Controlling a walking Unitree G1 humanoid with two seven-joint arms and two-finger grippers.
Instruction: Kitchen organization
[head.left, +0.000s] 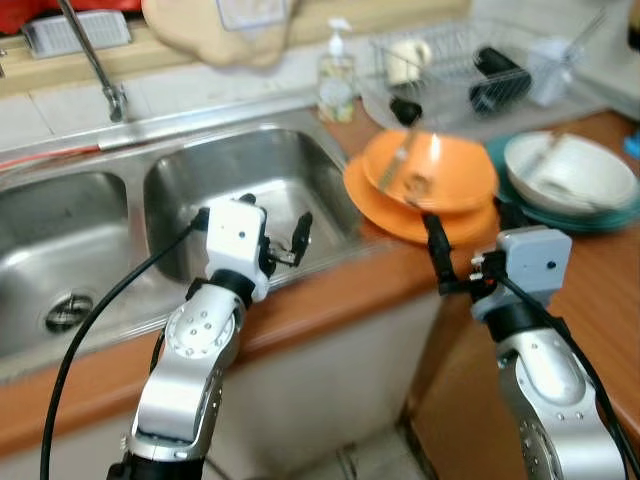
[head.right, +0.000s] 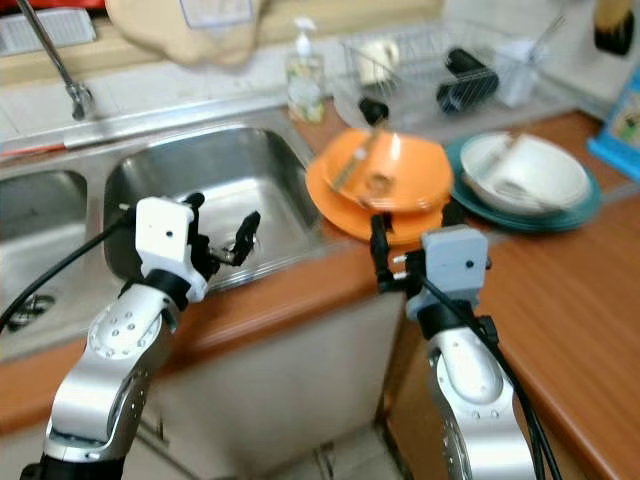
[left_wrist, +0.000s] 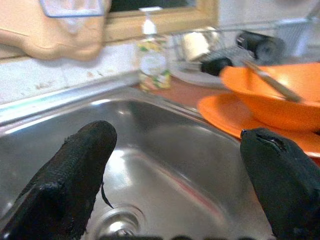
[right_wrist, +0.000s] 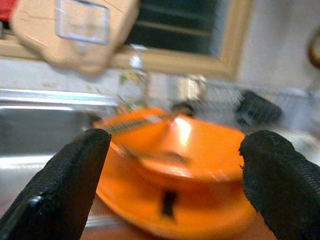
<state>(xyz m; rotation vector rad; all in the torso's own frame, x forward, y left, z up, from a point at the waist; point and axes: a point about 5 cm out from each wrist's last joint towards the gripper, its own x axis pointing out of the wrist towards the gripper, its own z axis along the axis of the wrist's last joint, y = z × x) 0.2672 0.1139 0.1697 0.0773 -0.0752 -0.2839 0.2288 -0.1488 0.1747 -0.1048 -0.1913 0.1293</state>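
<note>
An orange bowl (head.left: 440, 172) with a utensil (head.left: 400, 160) lying in it sits on an orange plate (head.left: 390, 212) on the counter, right of the sink. My right gripper (right_wrist: 172, 185) is open just in front of this stack, at the counter's front edge, with nothing between its fingers (head.left: 437, 250). My left gripper (left_wrist: 175, 185) is open over the front rim of the sink's right basin (head.left: 250, 165), also with nothing in it. A white bowl (head.left: 570, 170) rests on a teal plate (head.left: 600, 218) further right.
A soap bottle (head.left: 337, 80) stands behind the sink. A wire dish rack (head.left: 470, 60) with a cup and dark items is at the back right. The faucet (head.left: 95, 60) rises between the basins; the left basin (head.left: 60, 240) has a drain. Wooden counter (head.left: 600, 290) runs along the right.
</note>
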